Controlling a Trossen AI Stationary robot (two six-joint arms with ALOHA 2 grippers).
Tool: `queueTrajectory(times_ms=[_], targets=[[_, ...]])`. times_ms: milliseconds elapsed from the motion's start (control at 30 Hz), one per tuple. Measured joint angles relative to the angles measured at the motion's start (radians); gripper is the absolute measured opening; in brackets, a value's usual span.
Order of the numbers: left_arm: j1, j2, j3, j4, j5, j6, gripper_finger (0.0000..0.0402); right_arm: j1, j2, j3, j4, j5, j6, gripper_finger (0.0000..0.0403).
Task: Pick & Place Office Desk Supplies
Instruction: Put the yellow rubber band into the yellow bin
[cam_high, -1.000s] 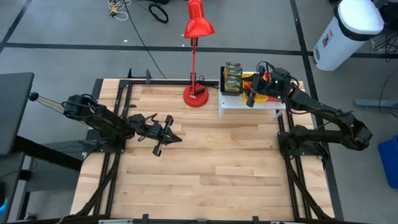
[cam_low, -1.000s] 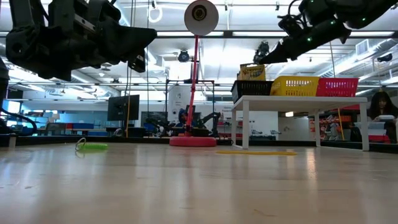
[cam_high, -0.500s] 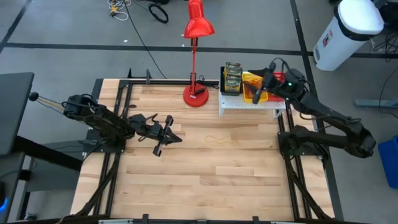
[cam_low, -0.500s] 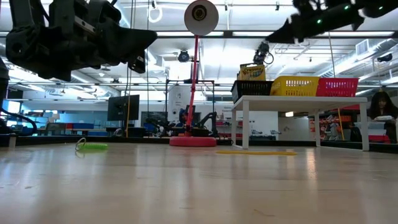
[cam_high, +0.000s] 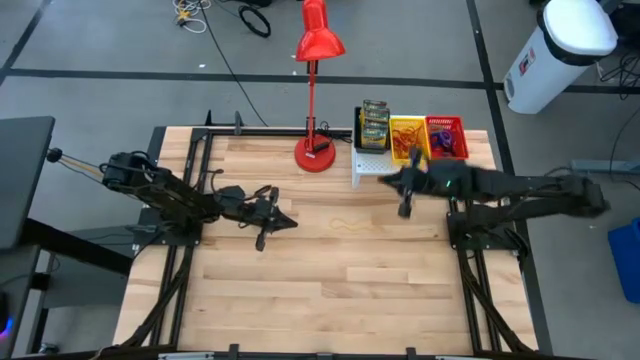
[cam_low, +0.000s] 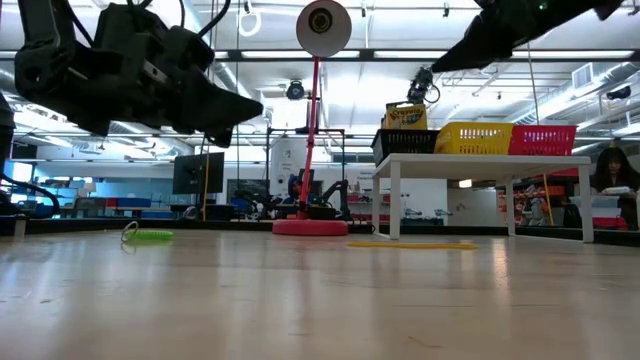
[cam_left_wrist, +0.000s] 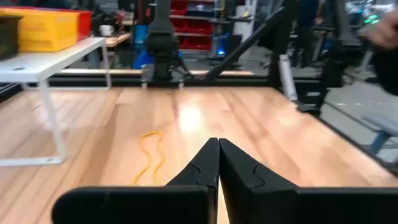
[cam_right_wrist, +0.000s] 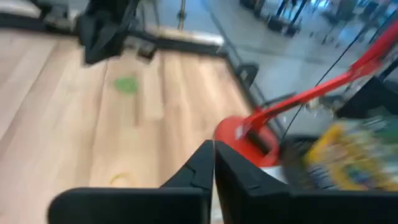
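High view: three bins (cam_high: 411, 139) (one tan loop (cam_high: 348, 224), perhaps).

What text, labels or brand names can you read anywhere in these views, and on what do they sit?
None can be read for certain.
Crayon box in the black bin: there is print on its yellow-and-green face, too small to read.
Crayon boxes from above: printing blurred, unreadable.
White bin beside the table: a red mark, too small to read.
Yellow bin, red bin: no lettering visible.
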Motion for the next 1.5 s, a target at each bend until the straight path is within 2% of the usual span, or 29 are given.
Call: queueTrajectory(times_ms=[133, 233, 500, 700, 800, 933, 1067, 1200, 1333, 1500], targets=[[0.000, 0.000, 0.002, -0.010, -0.059, 0.003, 0.0011, 0.191, 0.096, 0.000, -0.071, 0.201, 0.094, 0.0051], [0.000, 0.000, 0.002, -0.009, -0.100, 0.012, 0.0011, 0.277, 0.179, 0.000, -0.098, 0.261, 0.187, 0.0057], [0.000, 0.000, 0.003, -0.009, -0.112, 0.000, 0.0011, 0.321, 0.397, 0.035, -0.159, 0.180, 0.407, 0.0058], [0.000, 0.000, 0.003, -0.008, -0.112, 0.000, 0.0011, 0.320, 0.586, 0.150, -0.231, 0.164, 0.414, 0.0061], [0.000, 0.000, 0.003, -0.007, -0.112, 0.001, 0.0011, 0.320, 0.677, 0.208, -0.256, 0.164, 0.406, 0.0082], [0.000, 0.000, 0.003, -0.002, -0.112, 0.001, 0.0011, 0.318, 0.769, 0.263, -0.257, 0.141, 0.383, 0.0131], [0.000, 0.000, 0.003, 0.005, -0.112, 0.001, 0.0011, 0.295, 0.832, 0.282, -0.235, 0.062, 0.386, 0.0176], [0.000, 0.000, 0.003, 0.009, -0.112, 0.001, 0.0011, 0.250, 0.875, 0.282, -0.227, 0.054, 0.387, 0.0202], [0.000, 0.000, 0.003, 0.010, -0.112, 0.002, 0.0011, 0.196, 0.903, 0.282, -0.209, 0.030, 0.386, 0.0211], [0.000, 0.000, 0.003, 0.008, -0.112, 0.002, 0.0011, 0.159, 0.922, 0.282, -0.179, -0.059, 0.380, 0.0211]])
